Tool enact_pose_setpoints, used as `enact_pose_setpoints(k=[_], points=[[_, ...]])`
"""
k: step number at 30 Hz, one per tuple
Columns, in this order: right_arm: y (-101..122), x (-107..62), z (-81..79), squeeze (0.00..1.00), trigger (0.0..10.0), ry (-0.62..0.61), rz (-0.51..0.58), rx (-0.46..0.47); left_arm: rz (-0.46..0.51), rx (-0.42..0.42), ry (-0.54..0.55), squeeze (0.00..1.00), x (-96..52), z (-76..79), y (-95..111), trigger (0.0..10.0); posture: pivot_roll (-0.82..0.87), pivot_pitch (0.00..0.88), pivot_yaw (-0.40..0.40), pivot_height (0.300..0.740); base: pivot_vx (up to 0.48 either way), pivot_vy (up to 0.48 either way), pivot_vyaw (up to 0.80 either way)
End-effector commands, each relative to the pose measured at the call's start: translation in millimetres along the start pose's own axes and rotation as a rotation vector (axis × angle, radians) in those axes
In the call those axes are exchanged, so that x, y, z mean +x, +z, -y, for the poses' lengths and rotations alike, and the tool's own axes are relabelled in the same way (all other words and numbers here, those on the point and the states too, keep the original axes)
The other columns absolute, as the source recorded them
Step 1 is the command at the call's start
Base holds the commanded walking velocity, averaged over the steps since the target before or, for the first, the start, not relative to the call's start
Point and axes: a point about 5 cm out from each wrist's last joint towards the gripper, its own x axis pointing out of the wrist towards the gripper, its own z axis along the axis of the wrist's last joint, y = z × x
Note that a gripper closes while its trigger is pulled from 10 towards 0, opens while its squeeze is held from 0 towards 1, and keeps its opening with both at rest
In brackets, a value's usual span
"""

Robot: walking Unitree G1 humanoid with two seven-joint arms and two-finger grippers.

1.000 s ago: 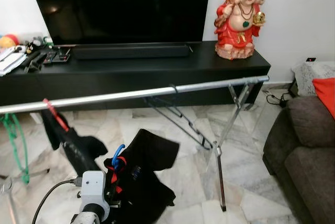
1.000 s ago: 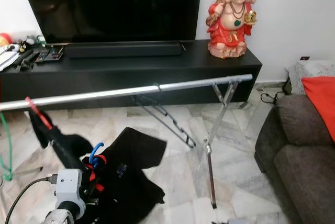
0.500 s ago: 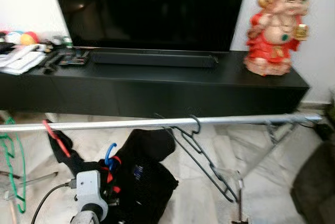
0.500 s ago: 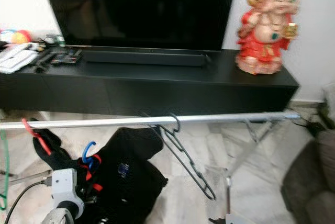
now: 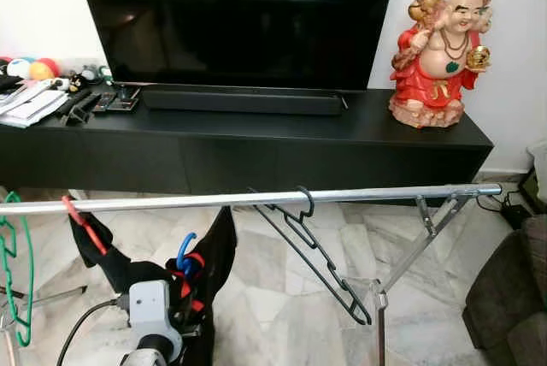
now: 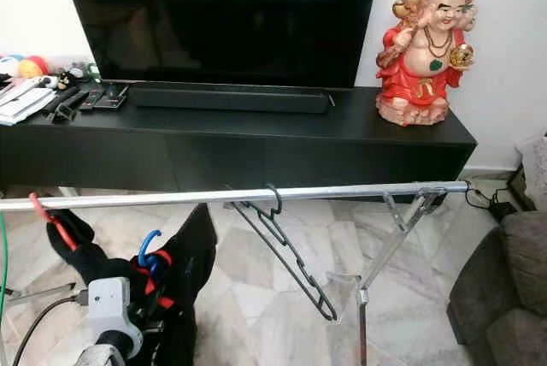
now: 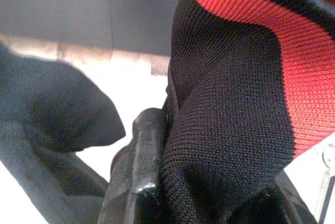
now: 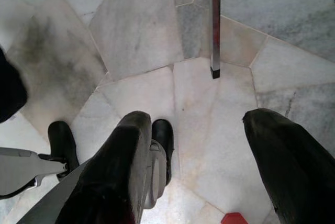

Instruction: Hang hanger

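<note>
My left gripper (image 5: 182, 302) is low, below the silver rail (image 5: 256, 200), and is shut on a blue hanger (image 5: 185, 250) that carries a black and red garment (image 5: 214, 285). In the left wrist view the knit fabric (image 7: 235, 103) lies against one black finger (image 7: 138, 182). A dark grey hanger (image 5: 314, 244) hangs bare near the rail's middle. A red hanger (image 5: 83, 222) with a black garment hangs further left, and a green hanger (image 5: 17, 272) at the far left. My right gripper (image 8: 204, 166) is open over the marble floor, close to a rack leg (image 8: 214, 25).
A long black TV console (image 5: 256, 139) with a TV (image 5: 239, 15) stands behind the rack. A red statue (image 5: 440, 50) sits on its right end, and remotes and papers (image 5: 51, 105) on its left end. A dark sofa (image 5: 513, 298) is at the right.
The camera has swung left, so the rack's right end sits further right in the picture. The held black garment now hangs narrow beside my left gripper instead of spread wide.
</note>
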Motion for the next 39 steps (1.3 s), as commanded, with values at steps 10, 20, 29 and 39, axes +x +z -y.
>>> enact_pose_setpoints(k=[10,20,29,39], points=[[-0.7,0.2,-0.8,0.00,10.0,0.005,-0.010,0.005,0.128,0.055,0.009,0.00,26.4,3.6,33.3,10.0,-0.03,0.049,-0.008,0.740,0.000,0.000,0.00],[1.3,0.2,1.6,0.00,10.0,-0.001,-0.009,-0.005,0.093,-0.060,0.105,0.00,53.2,3.5,35.6,10.0,-0.05,0.038,-0.029,0.740,0.000,0.000,0.00],[2.0,0.1,2.4,0.00,10.0,0.004,-0.011,-0.027,0.119,-0.084,0.099,0.00,63.9,10.2,44.2,10.0,-0.05,0.035,-0.037,0.740,0.000,0.000,0.00],[1.7,0.3,1.8,0.00,10.0,0.004,-0.019,-0.045,-0.013,-0.072,0.159,0.00,75.8,6.8,33.0,10.0,-0.05,0.040,-0.031,0.740,0.000,0.000,0.00]])
